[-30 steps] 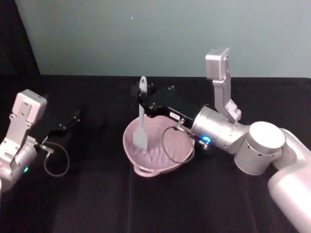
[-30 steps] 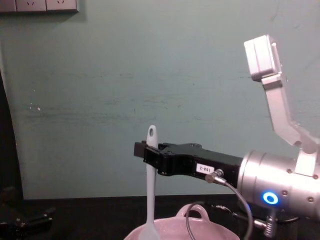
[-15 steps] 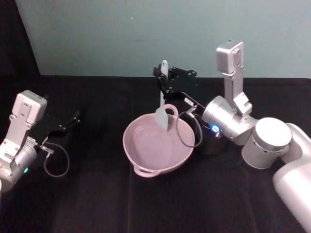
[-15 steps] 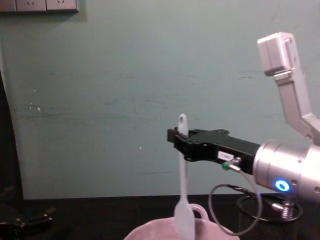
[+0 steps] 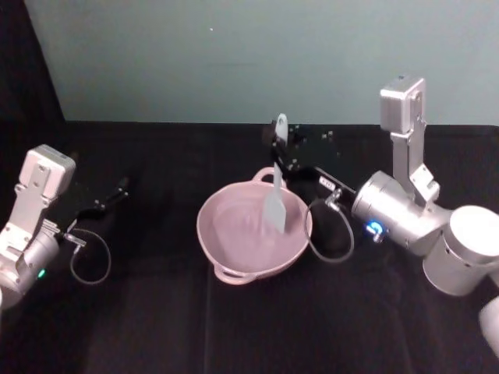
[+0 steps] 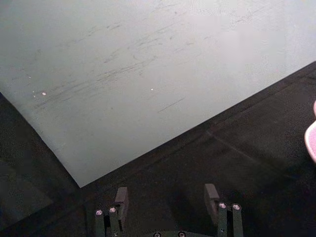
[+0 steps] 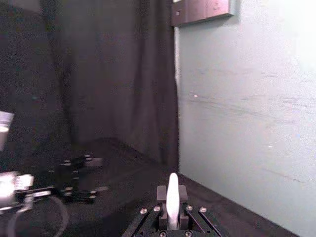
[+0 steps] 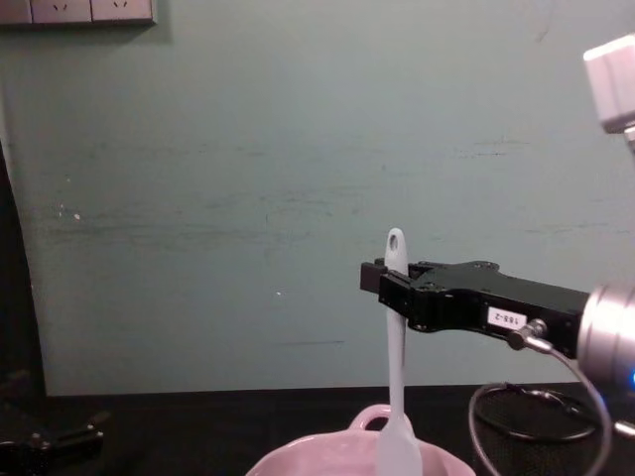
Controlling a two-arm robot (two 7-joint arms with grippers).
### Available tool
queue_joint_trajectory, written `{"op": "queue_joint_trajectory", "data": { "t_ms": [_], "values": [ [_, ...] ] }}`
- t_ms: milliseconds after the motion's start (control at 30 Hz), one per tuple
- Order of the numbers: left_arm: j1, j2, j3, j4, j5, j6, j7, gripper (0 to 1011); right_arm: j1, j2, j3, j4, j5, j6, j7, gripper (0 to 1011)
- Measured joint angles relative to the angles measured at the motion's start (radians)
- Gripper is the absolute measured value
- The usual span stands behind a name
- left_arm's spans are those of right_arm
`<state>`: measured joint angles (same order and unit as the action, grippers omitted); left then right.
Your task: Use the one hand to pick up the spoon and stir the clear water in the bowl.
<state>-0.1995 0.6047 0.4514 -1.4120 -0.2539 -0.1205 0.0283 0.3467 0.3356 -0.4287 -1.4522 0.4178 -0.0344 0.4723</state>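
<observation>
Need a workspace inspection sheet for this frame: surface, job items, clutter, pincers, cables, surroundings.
Surface: black cloth-covered table.
Job's things: long white plastic spoon upright, head down in the pale-pink wavy-rimmed ceramic bowl, towards its right side; water barely discernible.
Clutter: black wire-mesh cup to the bowl's right.
Pincers: right pincer shut on the spoon's handle near its top; left pincer open, parked over the table's left.
Cables: black cable loop at the right wrist; another loop at the left.
Surroundings: teal wall; black curtain.
</observation>
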Motion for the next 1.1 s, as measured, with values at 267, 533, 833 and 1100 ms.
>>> {"op": "queue_joint_trajectory", "data": {
  "t_ms": [267,533,833,1100],
  "values": [
    [0.000,0.000,0.000,0.000,0.000,0.000,0.000,1011,-0.046,0.021,-0.019,-0.075,0.051,0.035,0.041,121],
    [0.000,0.000,0.000,0.000,0.000,0.000,0.000,1011,-0.019,-0.003,-0.068,-0.045,0.063,0.048,0.050,121],
    [0.000,0.000,0.000,0.000,0.000,0.000,0.000,1011,0.042,-0.066,-0.088,0.065,0.033,-0.014,0.024,121],
    [0.000,0.000,0.000,0.000,0.000,0.000,0.000,1011,0.077,-0.109,-0.059,0.153,-0.040,-0.102,-0.048,121]
  ]
}}
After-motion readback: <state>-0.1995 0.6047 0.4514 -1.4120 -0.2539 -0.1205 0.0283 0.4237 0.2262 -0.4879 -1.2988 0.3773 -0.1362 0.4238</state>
